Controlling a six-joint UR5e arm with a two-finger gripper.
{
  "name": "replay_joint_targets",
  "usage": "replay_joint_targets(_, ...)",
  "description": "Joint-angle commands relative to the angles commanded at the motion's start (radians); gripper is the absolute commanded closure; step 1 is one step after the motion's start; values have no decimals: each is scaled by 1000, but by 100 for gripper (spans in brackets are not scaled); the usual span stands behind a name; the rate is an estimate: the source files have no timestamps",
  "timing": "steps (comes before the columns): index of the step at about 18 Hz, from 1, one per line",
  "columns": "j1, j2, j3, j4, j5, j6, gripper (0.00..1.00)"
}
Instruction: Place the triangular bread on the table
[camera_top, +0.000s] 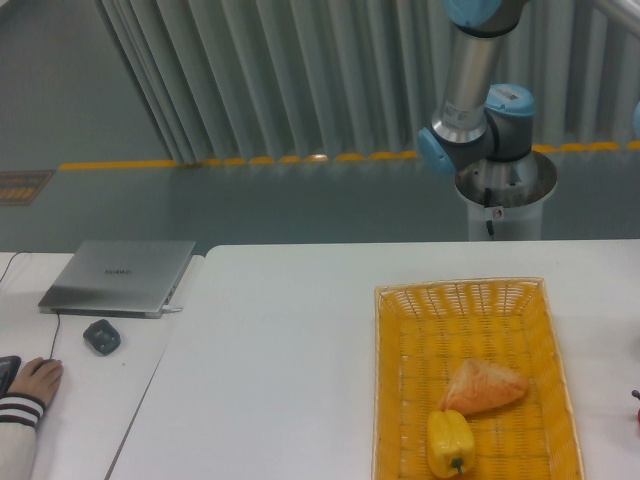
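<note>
The triangular bread (484, 387) is a golden-tan wedge lying inside the yellow wicker basket (395, 400), toward its near half. The basket rests on the right part of the large white table (280, 350). Only the arm's base and lower joints (480, 110) show, behind the table's far edge at the upper right. The gripper itself is out of the frame, so its fingers cannot be seen.
A yellow bell pepper (450, 443) lies in the basket just in front of the bread. On a narrower white desk at the left sit a closed laptop (120, 277) and a mouse (101, 336), with a person's hand (35, 380) at the edge.
</note>
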Motion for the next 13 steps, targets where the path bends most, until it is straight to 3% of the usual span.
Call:
replay_joint_targets(6, 2, 6, -8, -5, -3, 0, 0)
replay_joint_targets(9, 29, 12, -49, 5, -14, -3, 0)
replay_joint_targets(13, 29, 44, -63, 8, -9, -106, 0)
